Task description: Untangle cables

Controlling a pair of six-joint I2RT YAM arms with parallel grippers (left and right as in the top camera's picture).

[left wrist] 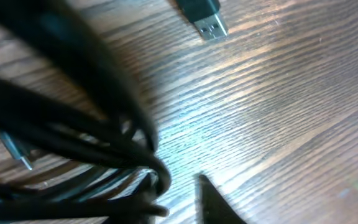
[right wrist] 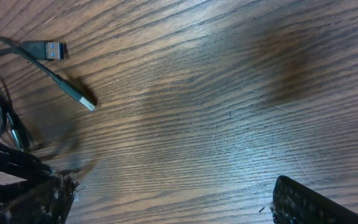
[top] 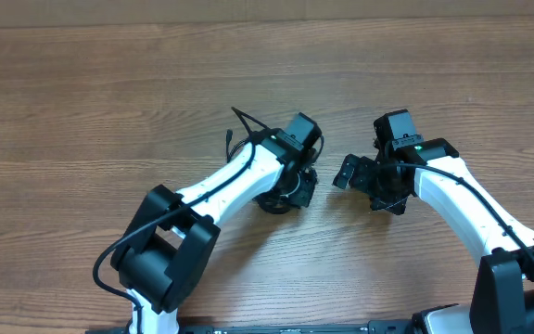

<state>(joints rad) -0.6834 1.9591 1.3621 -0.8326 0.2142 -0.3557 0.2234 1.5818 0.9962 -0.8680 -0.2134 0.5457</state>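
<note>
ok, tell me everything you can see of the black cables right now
The thin black flexible cables lie as a tangled bundle of overlapping loops on the brown wood-grain table. From overhead they sit mostly hidden under the left claw, a few strands poking out. Two loose ends lie flat on the wood, clear of the bundle: a USB plug with a blue insert and a slim silver-tipped plug. Whether the claw grips them cannot be told.
</note>
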